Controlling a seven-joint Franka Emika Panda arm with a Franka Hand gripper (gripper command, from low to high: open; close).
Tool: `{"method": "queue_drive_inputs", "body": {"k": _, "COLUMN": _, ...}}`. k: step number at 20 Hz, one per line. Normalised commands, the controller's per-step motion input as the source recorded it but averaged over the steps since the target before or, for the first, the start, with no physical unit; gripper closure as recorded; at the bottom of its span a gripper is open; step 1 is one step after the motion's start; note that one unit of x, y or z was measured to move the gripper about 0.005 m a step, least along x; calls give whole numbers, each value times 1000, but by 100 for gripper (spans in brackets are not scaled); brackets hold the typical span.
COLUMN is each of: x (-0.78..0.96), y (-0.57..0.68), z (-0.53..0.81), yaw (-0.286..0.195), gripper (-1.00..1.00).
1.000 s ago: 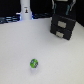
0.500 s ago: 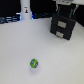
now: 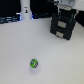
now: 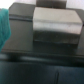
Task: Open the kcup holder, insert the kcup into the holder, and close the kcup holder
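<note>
The black two-drawer kcup holder (image 3: 62, 27) stands on the white table at the back, on the exterior view's right. The kcup (image 3: 34, 63), a tiny pod with a bright green top, lies on the table in front, well apart from the holder. My gripper (image 3: 65, 6) hangs just above the holder's top at the picture's edge; its body is cut off, but its fingers show. The wrist view is blurred and shows a grey block (image 4: 56, 26) on dark surfaces; I cannot tell what it is. The kcup does not show there.
A tall white post with black marks (image 3: 25, 10) stands at the back on the exterior view's left. Dark clutter lines the table's far edge (image 3: 10, 20). A teal shape (image 4: 4, 27) shows at the wrist view's edge.
</note>
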Motion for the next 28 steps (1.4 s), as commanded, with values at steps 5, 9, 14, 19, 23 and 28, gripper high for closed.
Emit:
{"method": "queue_drive_inputs", "body": {"k": 5, "x": -367, "y": 30, "z": -386, "yaw": -46, "gripper": -100}}
{"method": "queue_drive_inputs", "body": {"k": 9, "x": -408, "y": -25, "z": -419, "yaw": -7, "gripper": -100}}
{"method": "queue_drive_inputs", "body": {"k": 14, "x": -308, "y": -22, "z": -285, "yaw": -7, "gripper": -100}}
{"method": "queue_drive_inputs", "body": {"k": 19, "x": -27, "y": 5, "z": -10, "yaw": -3, "gripper": 100}}
{"method": "queue_drive_inputs", "body": {"k": 23, "x": 16, "y": 3, "z": -6, "yaw": -5, "gripper": 100}}
{"method": "queue_drive_inputs", "body": {"k": 28, "x": 48, "y": 9, "z": -3, "yaw": -5, "gripper": 100}}
